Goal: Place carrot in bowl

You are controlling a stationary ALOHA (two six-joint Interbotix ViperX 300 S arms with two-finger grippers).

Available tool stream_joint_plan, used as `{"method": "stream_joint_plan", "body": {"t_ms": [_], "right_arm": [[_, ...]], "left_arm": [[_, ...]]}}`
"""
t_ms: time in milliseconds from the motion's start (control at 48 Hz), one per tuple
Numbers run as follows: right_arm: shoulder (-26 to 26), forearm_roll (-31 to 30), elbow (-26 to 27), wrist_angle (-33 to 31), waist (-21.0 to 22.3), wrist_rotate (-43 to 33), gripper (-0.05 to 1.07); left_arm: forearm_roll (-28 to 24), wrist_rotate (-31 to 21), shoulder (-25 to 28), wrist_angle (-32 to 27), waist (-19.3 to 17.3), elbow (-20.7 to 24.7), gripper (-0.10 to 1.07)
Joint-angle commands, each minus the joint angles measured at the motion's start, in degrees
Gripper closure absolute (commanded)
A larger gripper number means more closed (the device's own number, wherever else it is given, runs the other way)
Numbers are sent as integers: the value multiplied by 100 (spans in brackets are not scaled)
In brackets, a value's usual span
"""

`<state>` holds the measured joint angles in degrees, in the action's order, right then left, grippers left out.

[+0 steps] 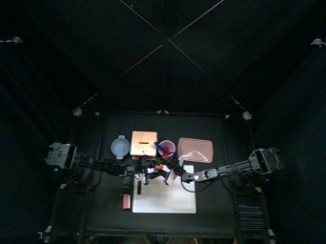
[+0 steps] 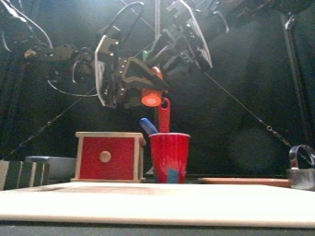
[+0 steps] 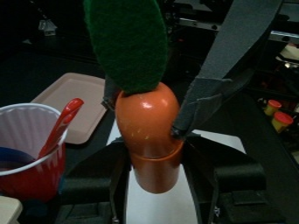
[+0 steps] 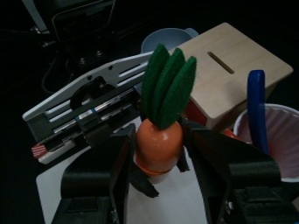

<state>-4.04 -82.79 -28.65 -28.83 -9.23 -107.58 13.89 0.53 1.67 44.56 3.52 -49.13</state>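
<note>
The carrot (image 3: 149, 122), orange with a green leafy top (image 4: 167, 79), hangs in the air over the white mat (image 1: 163, 197). It looks small in the front view (image 2: 151, 99). My left gripper (image 3: 155, 150) is shut on its lower end. My right gripper (image 4: 158, 166) is shut on it too, and its fingers (image 3: 205, 98) clasp the carrot higher up in the left wrist view. The two grippers meet at the table's middle (image 1: 162, 173). The pale blue bowl (image 1: 121, 146) sits at the back left and also shows in the right wrist view (image 4: 176, 37).
A wooden box (image 1: 144, 142) stands beside the bowl. A red cup (image 2: 170, 157) with a blue utensil (image 4: 257, 105) and a red spoon (image 3: 65, 121) stands behind the mat. A pink tray (image 1: 195, 150) lies at the back right.
</note>
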Motion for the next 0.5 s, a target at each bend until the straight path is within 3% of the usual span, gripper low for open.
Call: {"method": "stream_joint_plan", "body": {"t_ms": [0,292,479], "right_arm": [[-123,-35,105,-18,-9,9,39],[-211,-44,-53,-53,-9,18,0],[-448,-62,-246,-105,-79,18,-2]], "left_arm": [[-9,18,-141,62,-9,88,44],[-9,0,-202,53,-9,9,44],[-9,9,-325,62,-18,-97,44]]}}
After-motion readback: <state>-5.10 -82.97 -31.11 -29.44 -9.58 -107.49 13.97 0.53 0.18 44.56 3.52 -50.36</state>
